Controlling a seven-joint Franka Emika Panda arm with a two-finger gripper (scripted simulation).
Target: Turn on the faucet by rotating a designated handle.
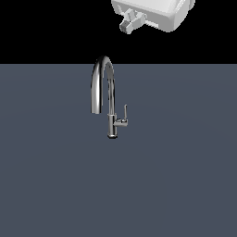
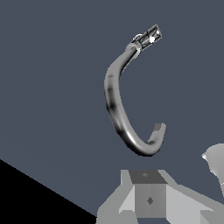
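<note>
**High above the tap, handle untouched**

While I hang well above the faucet (image 1: 107, 95), my gripper (image 1: 131, 23) holds nothing; whether the jaws are parted, I cannot tell. Faucet stands mid-surface, handle (image 1: 124, 115) on the exterior view's right. Looks rigid, slick chrome; I'd catch the thin lever's tip. No writing visible.

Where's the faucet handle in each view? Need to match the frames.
Exterior view: the handle stands upright on a short stub on the exterior view's right of the faucet stem, just above the base.
Wrist view: handle is the small bright lever at the stem's far end.
Shared landmark: the arched spout.
</note>
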